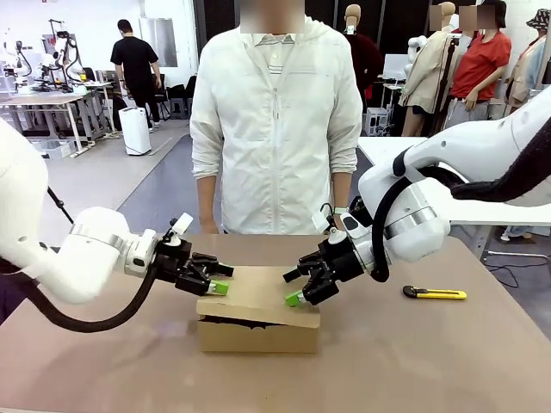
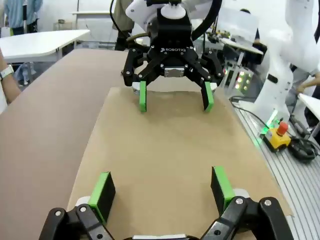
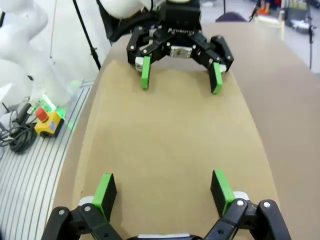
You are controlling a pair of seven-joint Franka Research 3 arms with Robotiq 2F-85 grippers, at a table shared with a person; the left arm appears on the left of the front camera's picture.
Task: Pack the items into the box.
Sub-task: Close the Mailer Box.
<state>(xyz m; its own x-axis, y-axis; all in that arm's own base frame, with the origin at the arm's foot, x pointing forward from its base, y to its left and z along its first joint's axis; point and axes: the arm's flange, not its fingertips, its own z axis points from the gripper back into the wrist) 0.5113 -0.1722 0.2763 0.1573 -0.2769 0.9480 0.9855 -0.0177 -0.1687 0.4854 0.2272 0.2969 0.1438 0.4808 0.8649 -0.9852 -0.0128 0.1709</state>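
Brown and bare, the worktop (image 1: 448, 361) carried a small cardboard carton (image 1: 258, 323) near its middle, with a person in a white jacket (image 1: 275, 120) standing at the far edge.

Both sets of jaws stood spread wide, pinching nothing. The left gripper (image 1: 217, 279) hung at the left end of the carton's flap lid (image 1: 258, 294), its green pads (image 2: 102, 192) low over the cardboard; the right gripper (image 1: 300, 288) faced it from the right end, its pads (image 3: 105, 192) equally low. In the wrist views each gripper looked along the lid at the other, fingers pointing mostly sideways from opposite ends. That mirrored stance suggested the pair were set there to press or steady the lid from both ends, though whether the pads actually touched the cardboard could not be told.

The lid lay down over the carton, a little raised along the front edge where a dark gap and small notch showed. The items to be packed were presumably inside, hidden by the closed lid.

Outward, a yellow-and-black utility knife (image 1: 435, 293) lay well apart toward the worktop's right edge, out of the way. The person's hand (image 1: 337, 220) hung at the far edge, away from both grippers.
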